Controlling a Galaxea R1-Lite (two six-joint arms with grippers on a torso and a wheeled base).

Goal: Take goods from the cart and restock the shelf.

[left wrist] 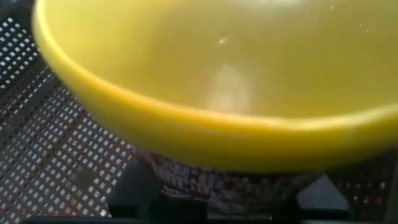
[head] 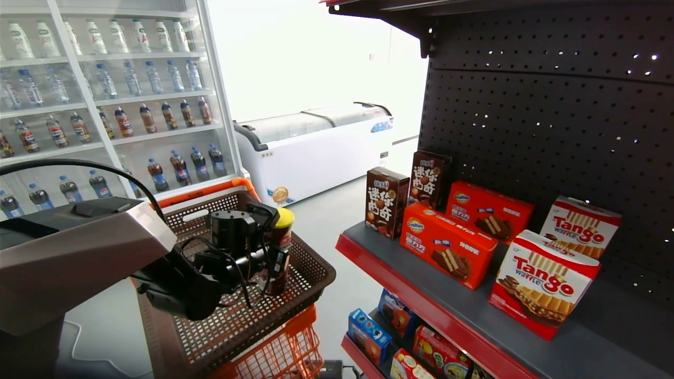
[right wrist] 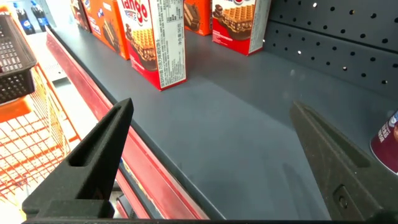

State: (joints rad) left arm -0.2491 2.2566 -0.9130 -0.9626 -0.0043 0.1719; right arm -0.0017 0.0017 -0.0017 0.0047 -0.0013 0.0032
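Observation:
A tall snack can with a yellow lid (head: 284, 217) stands upright in the brown cart basket (head: 316, 273). My left gripper (head: 274, 258) is shut on the can's body below the lid. In the left wrist view the yellow lid (left wrist: 217, 81) looms close, with dark fingers (left wrist: 134, 186) pressed to both sides of the can. My right gripper (right wrist: 211, 155) hangs open over a bare stretch of the grey shelf (right wrist: 236, 124), nothing between its fingers (right wrist: 93, 162).
The shelf (head: 526, 347) carries brown boxes (head: 386, 202), orange boxes (head: 447, 245) and wafer boxes (head: 542, 284), with a pegboard back. A purple can (right wrist: 388, 143) stands near the right gripper. A drinks fridge (head: 105, 105) and a chest freezer (head: 316, 147) stand behind the cart.

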